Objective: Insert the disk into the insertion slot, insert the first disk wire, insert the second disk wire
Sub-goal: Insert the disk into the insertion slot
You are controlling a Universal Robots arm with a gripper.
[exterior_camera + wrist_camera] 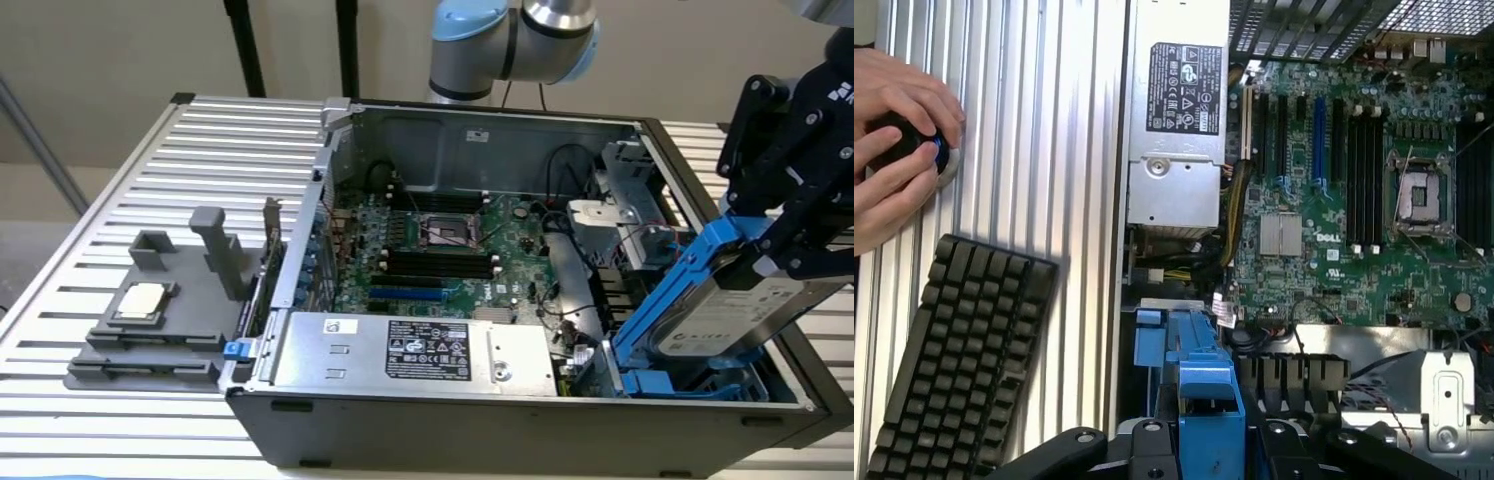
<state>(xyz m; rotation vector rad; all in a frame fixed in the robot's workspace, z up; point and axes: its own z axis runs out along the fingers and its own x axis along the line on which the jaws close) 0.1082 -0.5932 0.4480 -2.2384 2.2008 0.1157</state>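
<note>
silver arm (561, 45) with pale blue joint caps (470, 22), black linked fingers (761, 140).

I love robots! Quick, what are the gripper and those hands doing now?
Gripper: closed on the disk, tilted over the insertion slot.
Person's hands: cupped around a dark round object.

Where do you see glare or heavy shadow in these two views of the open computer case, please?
Exterior view: soft, even light, a pale sheen on the ribbed table, and shade low in the case under the tilted disk. Wrist view: the table's ribs gleam almost white beside the power-supply box, the motherboard is evenly lit, and the keyboard reads dark.
</note>
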